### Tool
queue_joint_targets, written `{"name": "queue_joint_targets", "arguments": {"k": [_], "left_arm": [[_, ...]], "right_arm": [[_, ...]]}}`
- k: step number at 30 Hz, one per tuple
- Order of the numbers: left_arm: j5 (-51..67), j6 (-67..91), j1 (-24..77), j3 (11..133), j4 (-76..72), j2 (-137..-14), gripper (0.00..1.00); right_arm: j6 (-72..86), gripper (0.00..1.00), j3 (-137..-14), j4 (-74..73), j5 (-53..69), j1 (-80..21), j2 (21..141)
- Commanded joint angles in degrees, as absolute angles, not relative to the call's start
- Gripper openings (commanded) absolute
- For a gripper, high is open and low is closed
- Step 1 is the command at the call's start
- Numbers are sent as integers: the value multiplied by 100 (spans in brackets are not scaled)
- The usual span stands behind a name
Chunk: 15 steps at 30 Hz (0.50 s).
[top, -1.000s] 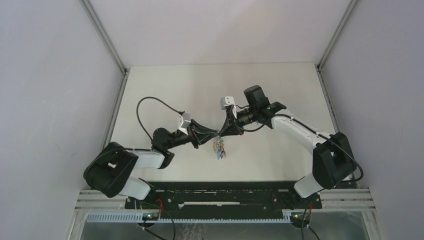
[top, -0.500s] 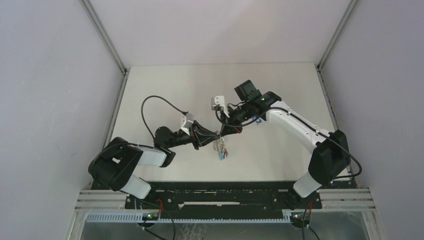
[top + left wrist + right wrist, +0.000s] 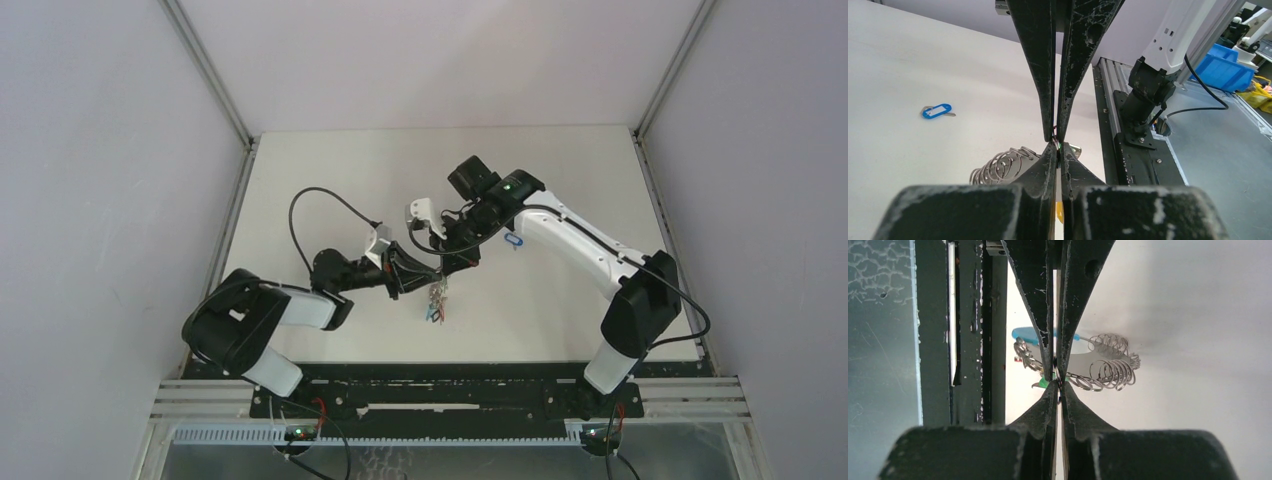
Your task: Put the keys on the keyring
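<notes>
Blue bin: contents unreadable, left wrist only. I see left gripper and right gripper both clenched on the keyring.

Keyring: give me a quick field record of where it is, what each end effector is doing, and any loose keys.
keyring: hanging below where the two end effectors meet
right end effector: closed on the keyring's wire
left end effector: closed at the keyring; gripped piece hidden
loose key: blue tag, flat on the table, apart from both arms
</notes>
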State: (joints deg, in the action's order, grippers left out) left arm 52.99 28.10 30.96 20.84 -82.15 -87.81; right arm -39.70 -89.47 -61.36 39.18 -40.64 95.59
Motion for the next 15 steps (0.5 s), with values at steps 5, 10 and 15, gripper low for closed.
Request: {"name": "queue_joint_targets", "arguments": {"k": [5,10,15], "left_arm": [[5489,2927,3164,2447,-8443,-8903,0],[5326,2861,3156,2359,-8438,-8823,0],[5065,2795,3108,2214,-8438,-8686,0]], "right_arm": [[-4144,0,-9509,-6242,4002,-4290,9663],[-3823,17,-9127,-5791,3940,-4129,9300],[-3248,32,-8015,-4591,4305,-3615,8402]]}}
